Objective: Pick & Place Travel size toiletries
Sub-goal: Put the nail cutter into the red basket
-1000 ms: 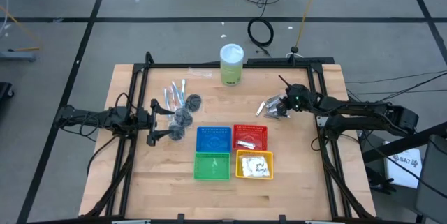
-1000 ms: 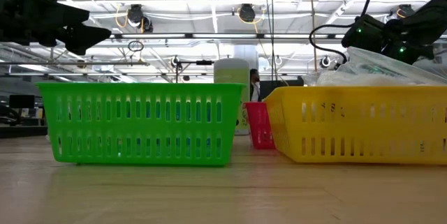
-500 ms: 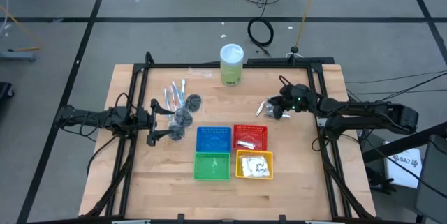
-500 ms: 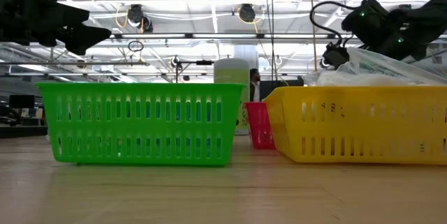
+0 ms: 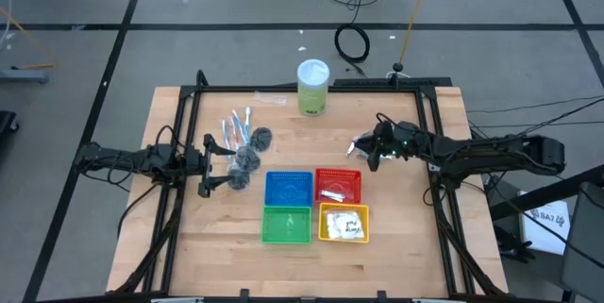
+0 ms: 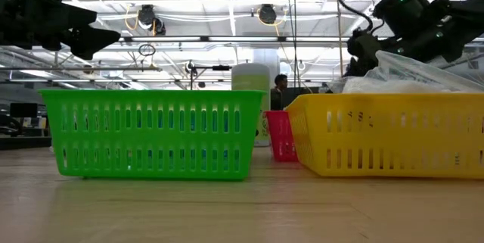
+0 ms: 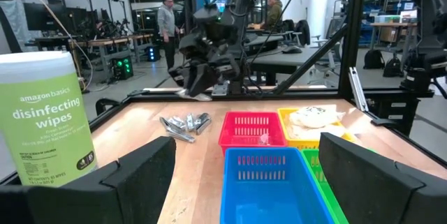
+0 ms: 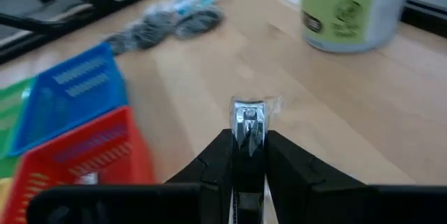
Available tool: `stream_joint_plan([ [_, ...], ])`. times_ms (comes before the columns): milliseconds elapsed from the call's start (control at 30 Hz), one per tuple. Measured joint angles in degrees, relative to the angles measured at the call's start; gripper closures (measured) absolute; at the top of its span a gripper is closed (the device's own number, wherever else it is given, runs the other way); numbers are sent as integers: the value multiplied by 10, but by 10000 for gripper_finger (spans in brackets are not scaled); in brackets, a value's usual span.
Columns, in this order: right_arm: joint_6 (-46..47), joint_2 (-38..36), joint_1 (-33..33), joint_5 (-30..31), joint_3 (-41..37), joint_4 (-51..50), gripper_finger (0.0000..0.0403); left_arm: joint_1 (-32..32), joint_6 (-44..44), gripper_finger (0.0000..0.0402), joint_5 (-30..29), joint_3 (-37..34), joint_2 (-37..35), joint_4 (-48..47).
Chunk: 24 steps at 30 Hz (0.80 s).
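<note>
My right gripper (image 5: 370,150) hangs over the table's right half, shut on a shiny silver nail clipper in a clear wrapper. More wrapped silver nail clippers lie on the wood below it. Pale blue-white sticks (image 5: 236,126) and dark grey puffs (image 5: 250,152) lie at the left, beside my open left gripper (image 5: 212,166), which holds nothing. The red basket (image 5: 338,185) holds wrapped silver nail clippers and the yellow basket (image 5: 343,223) holds white sachets. The blue basket (image 5: 289,188) and the green basket (image 5: 286,225) stand next to them. My right gripper pinches the nail clipper between its two fingers (image 8: 218,155). One end of the clipper (image 8: 248,109) sticks out past the fingertips. The fingers slant down a little from the table's right side and lie along the clipper. The clipper is lifted clear of the table.
A tall green wipes canister (image 5: 312,88) with a white lid stands at the far middle. A black frame (image 5: 311,89) runs around the tabletop. Bare wood lies between the red basket and the right gripper. People show in the room beyond the table.
My right gripper has risen from the silver nail clippers on the table and tipped up from pointing steeply down to nearly level, swinging a little toward the near edge and the baskets. The silver nail clipper has come up with it, clear of the wood.
</note>
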Motion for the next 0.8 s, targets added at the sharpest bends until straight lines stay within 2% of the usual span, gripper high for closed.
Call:
stream_joint_plan([
  [233, 4, 0, 62, -14, 0, 68, 344, 0, 0, 55, 0, 0, 0, 0],
  [467, 9, 0, 154, -11, 1, 111, 344, 0, 0, 55, 0, 0, 0, 0],
  [600, 18, 5, 201, 14, 24, 89, 344, 0, 0, 55, 0, 0, 0, 0],
  [800, 5, 43, 249, 64, 98, -14, 344, 0, 0, 55, 0, 0, 0, 0],
])
